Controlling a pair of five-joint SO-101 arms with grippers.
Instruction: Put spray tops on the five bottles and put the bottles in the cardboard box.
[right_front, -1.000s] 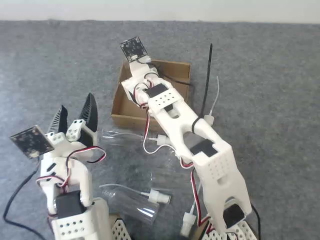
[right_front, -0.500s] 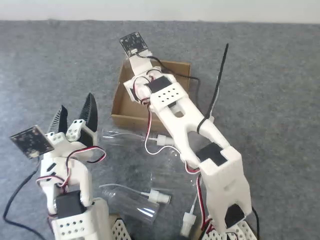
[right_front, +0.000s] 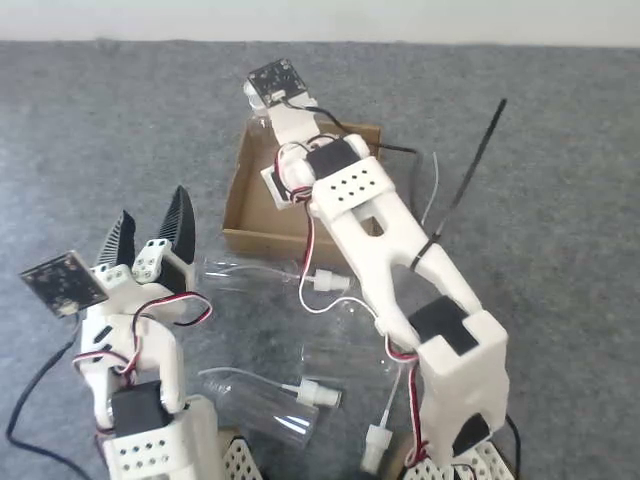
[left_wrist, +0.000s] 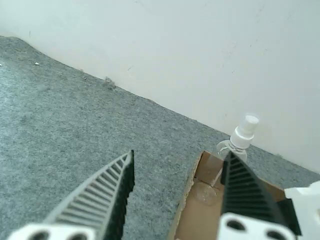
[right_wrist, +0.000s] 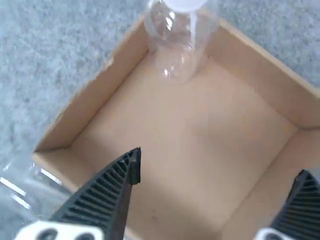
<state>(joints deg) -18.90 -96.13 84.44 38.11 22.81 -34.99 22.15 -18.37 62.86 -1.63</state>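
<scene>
- Where the grey desk (right_front: 80, 130) reaches farthest left, the left gripper (right_front: 150, 205) hovers above it. Its jaws are spread wide and hold nothing.
- Near the left arm's base, a clear bottle (right_front: 262, 408) lies on its side with a white spray top (right_front: 318, 394) loose beside it.
- Just in front of the cardboard box (right_front: 258, 243), a second bottle (right_front: 240, 272) lies flat. Its spray top (right_front: 328, 282) points right, under the right arm.
- In the box's far left corner, a standing bottle (right_wrist: 177, 35) is upright with its own white top on.
- The right gripper (right_wrist: 219, 161) hangs over the box floor, apart from the standing bottle. Its jaws are wide and grip nothing.
- A loose spray top (right_front: 375, 445) lies on the desk beside the right arm's base.
</scene>
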